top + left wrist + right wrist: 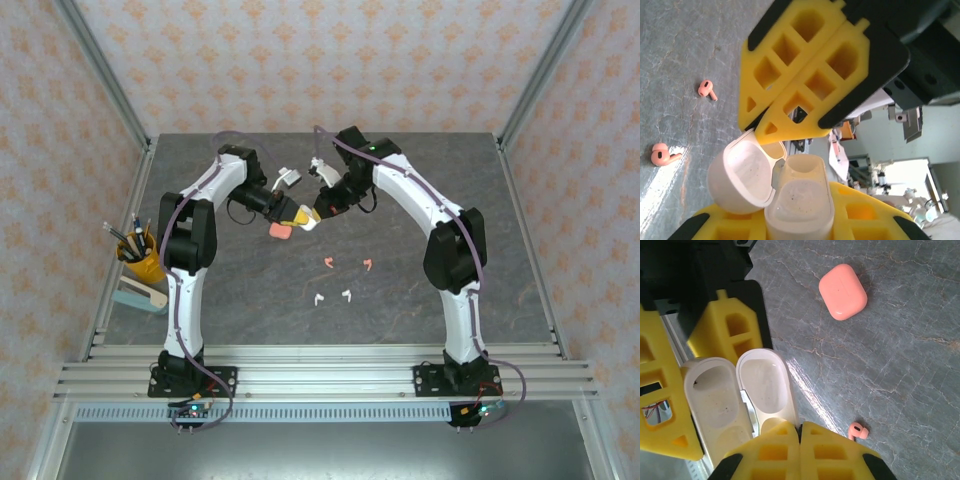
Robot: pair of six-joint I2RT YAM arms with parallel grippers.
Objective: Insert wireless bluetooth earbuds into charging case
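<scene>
Holding steady over the middle of the table (520, 300), the two arms meet nose to nose. Far left, a yellow pen cup (141, 258) stands out of the action. Moving in, the left gripper (291, 212) is clamped tight on the white charging case (799, 200), its yellow fingers (722, 225) pinching the body from both sides, and the lid (740, 175) is flipped open beside it. Both sockets look bare, so nothing is seated yet.

Just under that grip, a coral-pink case (842, 291) lies closed on the table. Next across, the right gripper (800, 432) sits at the edge of the open lid with its jaws pressed fully together and nothing between them.

Then the earbuds, all loose on the table nearer the arm bases and well apart from the case: two coral-pink ones (327, 263) (368, 264), and nearer still two white ones (318, 298) (346, 295).

My read: the opening step is done and the loading has not begun. The right arm likely needs to back away, spread its jaws, drop onto a white earbud and pinch it by the stem. Those buds are tiny and hook-shaped, so a clean, centred pinch matters, and each stem must then go down into its socket while the left hand keeps the case level.
</scene>
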